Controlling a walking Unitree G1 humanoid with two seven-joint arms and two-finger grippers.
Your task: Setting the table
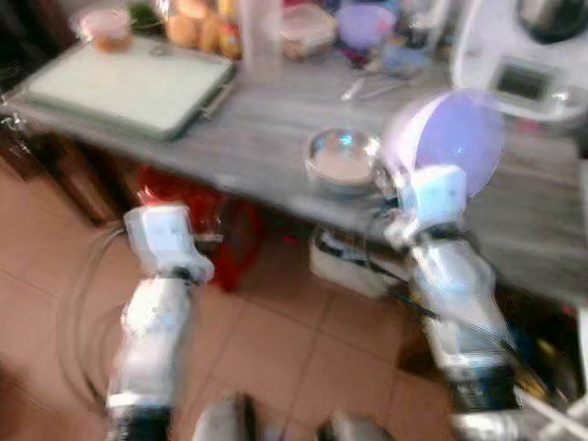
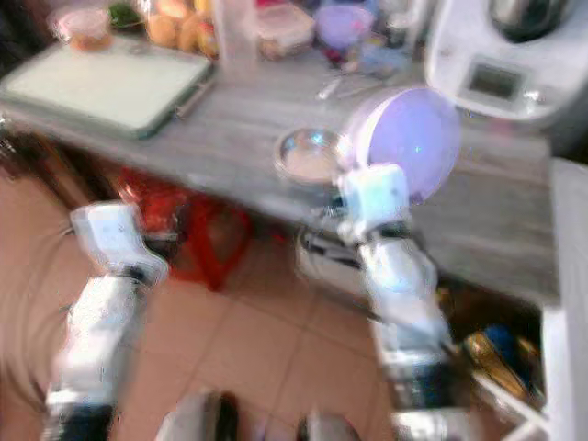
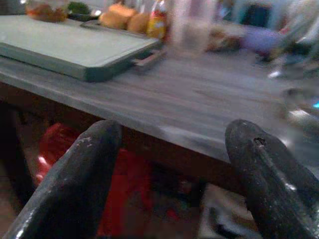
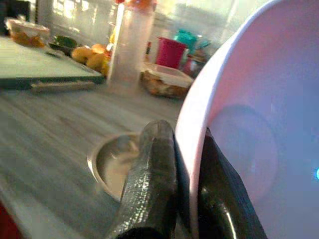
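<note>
Your right gripper [image 4: 187,199] has its jaws pinching the rim of a white bowl [image 1: 450,138], one finger on each side of the wall; the bowl is held on edge, its hollow facing the head camera, above the near edge of the bench [image 1: 266,147]. Your left gripper [image 3: 169,169] has its jaws spread with nothing between them; it sits short of the bench's near edge, out over the floor [image 1: 303,349].

Taking the held bowl as landmark:
- Just beside it, toward your left, a small steel bowl [image 1: 343,158] stands on the grey wood-grain bench; it holds something pale, too blurred to identify.
- Beyond it, a tall clear container with an orange lid [image 4: 130,45] stands upright, next to a shallow clear tub [image 4: 167,79] with contents too blurred to identify.
- Far to its left, a pale green tray [image 1: 129,87] lies flat on the bench; past the tray are orange-yellow fruits [image 4: 92,57].
- Behind it on your right, a white kitchen appliance with a display [image 1: 524,55].
- Below bench level, terracotta floor tiles and a red object [image 3: 114,174] under the bench.

Head views are motion-blurred.
</note>
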